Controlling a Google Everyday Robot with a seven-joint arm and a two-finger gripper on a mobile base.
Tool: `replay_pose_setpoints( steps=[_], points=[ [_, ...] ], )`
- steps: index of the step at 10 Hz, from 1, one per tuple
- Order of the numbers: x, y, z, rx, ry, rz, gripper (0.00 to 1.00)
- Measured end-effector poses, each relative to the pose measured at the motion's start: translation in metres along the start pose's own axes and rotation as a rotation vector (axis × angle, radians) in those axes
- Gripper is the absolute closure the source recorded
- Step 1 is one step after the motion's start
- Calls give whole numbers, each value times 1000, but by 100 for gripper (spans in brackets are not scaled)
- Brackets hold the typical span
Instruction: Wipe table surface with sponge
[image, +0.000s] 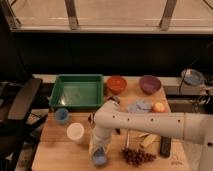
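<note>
The table surface (57, 150) is a light tan wooden top. My gripper (99, 153) is near the table's front edge, left of centre, pointing down from the white arm (150, 124) that reaches in from the right. It is shut on the blue sponge (99, 159), which it holds down on the tabletop. The gripper hides the sponge's upper part.
A white cup (75, 132) and a blue cup (62, 115) stand left of the gripper. Grapes (137, 156) and a black remote (165, 146) lie to its right. A green tray (77, 92), orange bowl (116, 83) and purple bowl (149, 83) stand at the back. A chair (20, 102) is at the left.
</note>
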Motion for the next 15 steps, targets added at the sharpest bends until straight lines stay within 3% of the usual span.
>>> replay_pose_setpoints(
  steps=[3, 5, 7, 10, 13, 15],
  points=[
    [-9, 2, 3, -12, -17, 61, 100],
    [-6, 30, -5, -61, -23, 117, 100],
    [10, 71, -20, -117, -22, 153, 100],
    [30, 89, -30, -139, -8, 136, 100],
    [44, 66, -30, -128, 4, 87, 100],
    [53, 25, -22, -103, 9, 39, 100]
  ],
)
